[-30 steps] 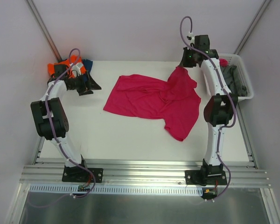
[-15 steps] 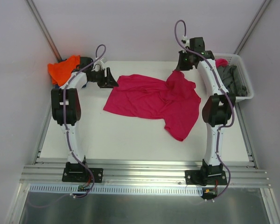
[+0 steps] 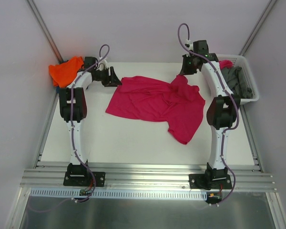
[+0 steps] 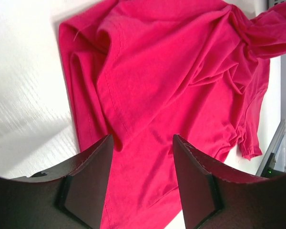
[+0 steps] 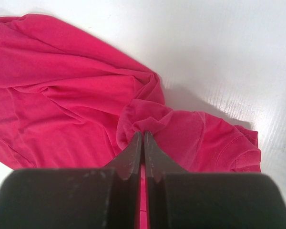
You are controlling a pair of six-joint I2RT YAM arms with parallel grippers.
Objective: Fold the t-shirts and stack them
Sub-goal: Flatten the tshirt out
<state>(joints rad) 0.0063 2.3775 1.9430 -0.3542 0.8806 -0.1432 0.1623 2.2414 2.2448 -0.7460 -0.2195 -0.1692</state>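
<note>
Soft pink shirt (image 3: 152, 98) lay crumpled on smooth white table (image 3: 119, 138), right claw (image 5: 142, 134) pinched its fold, left claw (image 4: 143, 139) gaped above it.

One magenta shirt (image 3: 157, 100) lay spread on the one counter (image 3: 124, 138). One orange shirt (image 3: 64, 70) sat bunched at the far left corner. With a dark blue one under the orange, that made at least three shirts that could be counted outside the basket. One white lattice basket (image 3: 254, 90) stood at the far right edge. It held a heap of grey cloth (image 3: 238, 78) and one small patch of pink cloth (image 3: 226, 63); how many garments these made up could not be told. There were two arms, one left arm (image 3: 72, 102) and one right arm (image 3: 221, 112). Each had two fingers, four in all: the left fingers (image 4: 88, 183) and the right fingers (image 5: 133, 152).
</note>
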